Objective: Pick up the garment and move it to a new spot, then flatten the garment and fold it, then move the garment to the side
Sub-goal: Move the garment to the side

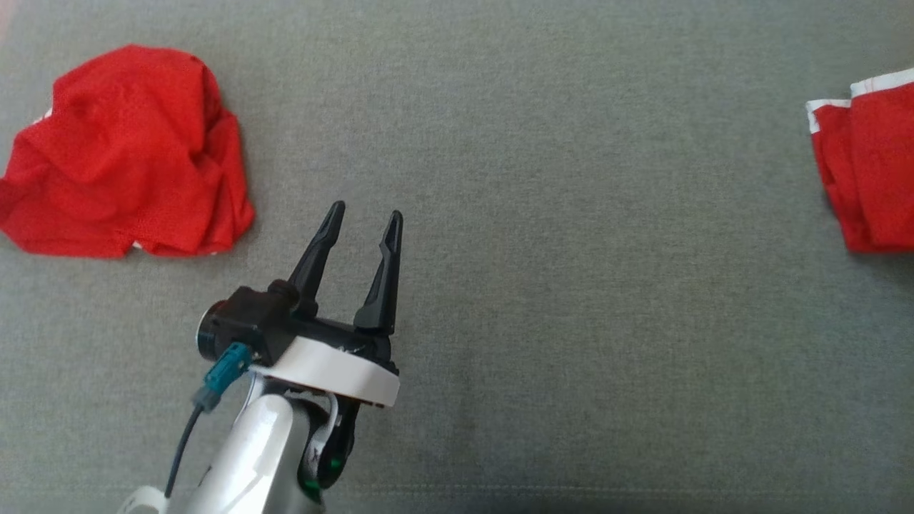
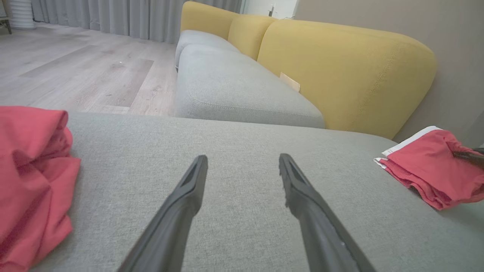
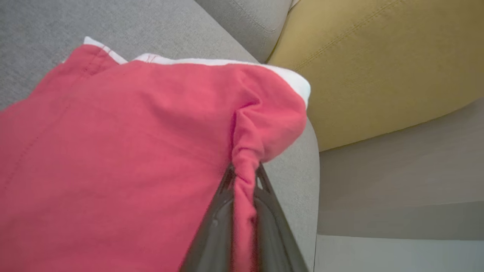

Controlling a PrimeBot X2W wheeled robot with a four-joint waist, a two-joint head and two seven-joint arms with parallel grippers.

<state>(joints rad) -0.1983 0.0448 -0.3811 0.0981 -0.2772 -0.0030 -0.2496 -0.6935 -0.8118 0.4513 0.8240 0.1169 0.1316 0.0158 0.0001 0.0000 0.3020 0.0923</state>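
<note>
Nearest the robot, at about 7 o'clock in the head view, the left gripper [image 1: 365, 211] hangs over the grey cushion [image 1: 571, 285]. Its 2 fingers are spread wide with nothing between them, their tips pointing toward 12 o'clock. It touches no cloth.

Further out at 10 o'clock lies a crumpled red garment [image 1: 128, 153], heaped and well apart from that claw.

At 3 o'clock, cut by the edge of the head view, sits the folded red garment [image 1: 875, 171], stacked in layers with its white trim [image 1: 882, 82] toward 12 o'clock. This looks like the piece in hand. In the right wrist view the right gripper [image 3: 245, 172] is clamped narrow on a bunched ridge of its cloth, close to the trimmed corner. The rest of the fabric lies flat on the cushion. Beyond it rises the yellow backrest [image 3: 378, 56].

Since the piece appears already folded, the step is probably the last, shifting it aside.

3 things could spoil that:
- The pinch seems to gather mainly the upper layer, so a lift or drag may peel that layer away and undo the fold.
- The hold is on 1 corner, so the free bulk may trail, twist or bunch as it travels.
- The cushion's edge runs just beside the pinch, so a pull that way could tip the stack off the seat.
</note>
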